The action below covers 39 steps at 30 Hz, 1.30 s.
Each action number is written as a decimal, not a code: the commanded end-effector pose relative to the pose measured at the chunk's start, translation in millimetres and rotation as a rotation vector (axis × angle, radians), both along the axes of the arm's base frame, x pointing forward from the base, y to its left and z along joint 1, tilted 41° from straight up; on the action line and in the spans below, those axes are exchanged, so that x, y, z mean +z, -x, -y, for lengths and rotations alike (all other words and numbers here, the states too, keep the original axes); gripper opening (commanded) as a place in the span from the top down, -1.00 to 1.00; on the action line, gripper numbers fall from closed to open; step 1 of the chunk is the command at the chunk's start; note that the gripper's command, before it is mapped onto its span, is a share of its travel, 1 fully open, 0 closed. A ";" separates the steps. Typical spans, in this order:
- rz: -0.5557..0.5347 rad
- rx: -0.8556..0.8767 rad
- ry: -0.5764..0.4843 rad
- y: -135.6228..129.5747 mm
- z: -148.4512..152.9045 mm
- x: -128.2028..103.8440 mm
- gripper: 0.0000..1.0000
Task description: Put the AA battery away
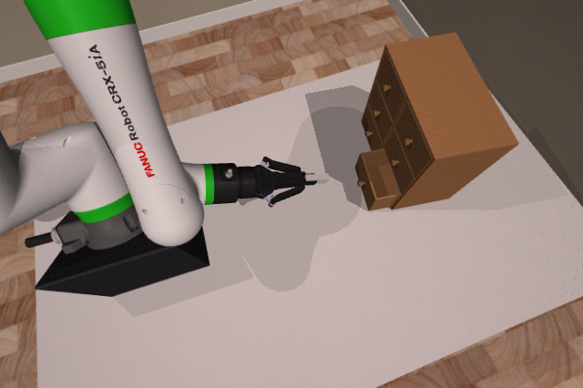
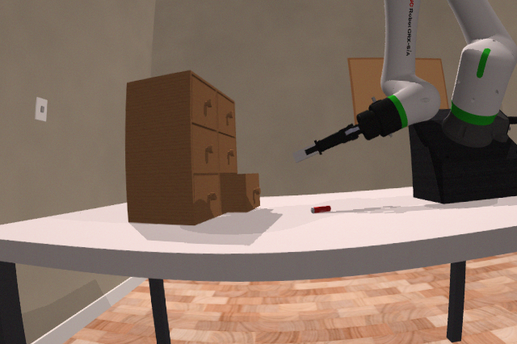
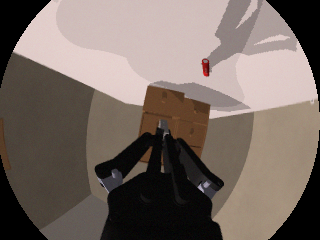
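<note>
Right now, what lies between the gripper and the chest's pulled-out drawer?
Nothing: the top view shows only shadowed table between gripper and drawer.
</note>
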<state>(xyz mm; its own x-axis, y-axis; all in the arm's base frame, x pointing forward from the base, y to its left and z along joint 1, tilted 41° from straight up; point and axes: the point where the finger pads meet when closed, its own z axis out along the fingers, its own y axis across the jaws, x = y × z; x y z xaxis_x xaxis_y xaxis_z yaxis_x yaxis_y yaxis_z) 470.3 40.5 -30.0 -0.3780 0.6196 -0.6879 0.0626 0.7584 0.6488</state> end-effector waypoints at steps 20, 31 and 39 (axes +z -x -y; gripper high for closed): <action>0.001 -0.002 0.002 -51.9 -49.9 -64.7 1.00; 0.001 -0.002 0.002 -54.5 -52.5 -67.9 1.00; 0.001 -0.002 0.002 -54.5 -52.5 -67.9 1.00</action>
<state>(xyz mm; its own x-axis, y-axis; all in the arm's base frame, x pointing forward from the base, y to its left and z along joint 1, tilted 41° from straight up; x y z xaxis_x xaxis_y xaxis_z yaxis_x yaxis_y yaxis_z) 524.8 93.0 -97.9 -0.3757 0.6191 -0.6896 0.0633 0.7595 0.6474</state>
